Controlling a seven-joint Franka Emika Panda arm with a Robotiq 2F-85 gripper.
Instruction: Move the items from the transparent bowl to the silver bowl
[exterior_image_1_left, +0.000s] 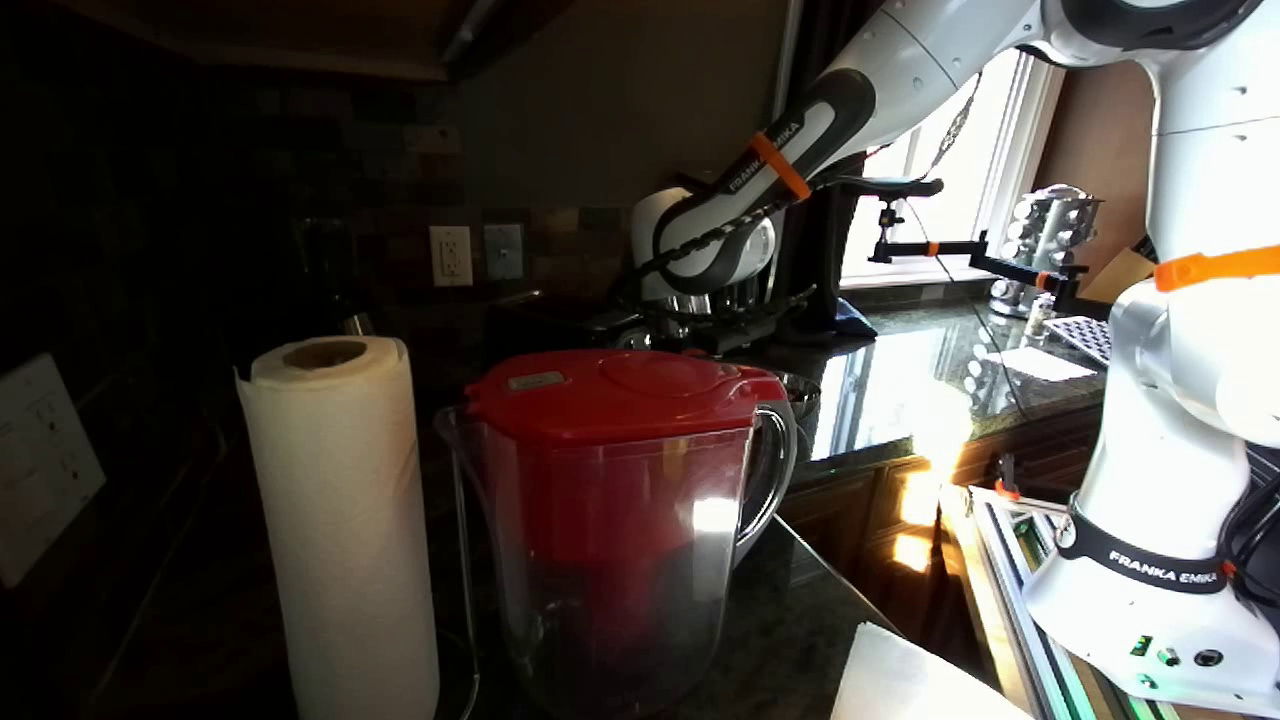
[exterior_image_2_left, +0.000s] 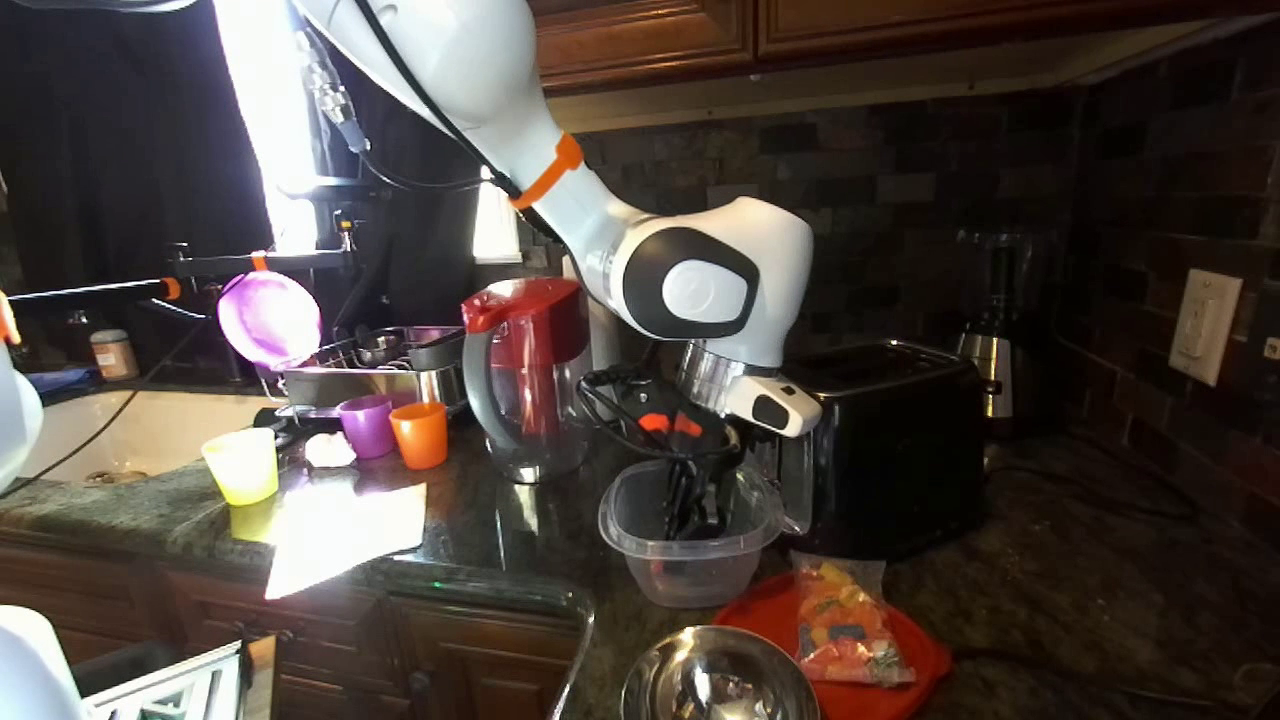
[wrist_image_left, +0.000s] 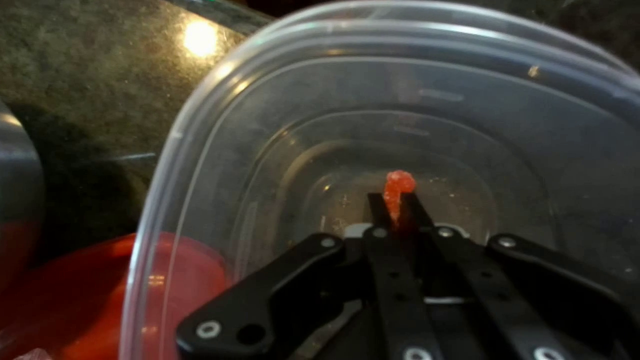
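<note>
The transparent bowl (exterior_image_2_left: 690, 580) stands on the counter beside the toaster, and its rim (wrist_image_left: 172, 135) fills much of the wrist view. My gripper (wrist_image_left: 393, 207) reaches down inside it. Between the dark fingertips sits a small red candy (wrist_image_left: 400, 181), its rounded end sticking out past them; the narrow gap is filled by it, so the jaws are shut on it. No other item shows on the visible part of the bowl's floor. The silver bowl (exterior_image_2_left: 720, 680) is close by, nearer that exterior camera, and its side (wrist_image_left: 20, 170) enters the wrist view at the left.
A red lid (exterior_image_2_left: 915, 650) with a bag of candies (exterior_image_2_left: 848, 625) on it lies next to both bowls. The black toaster (exterior_image_2_left: 885, 450) stands close beside my gripper. A red-topped pitcher (exterior_image_1_left: 620, 500) and paper towel roll (exterior_image_1_left: 340, 540) stand nearby. Cups (exterior_image_2_left: 420, 435) sit farther along the counter.
</note>
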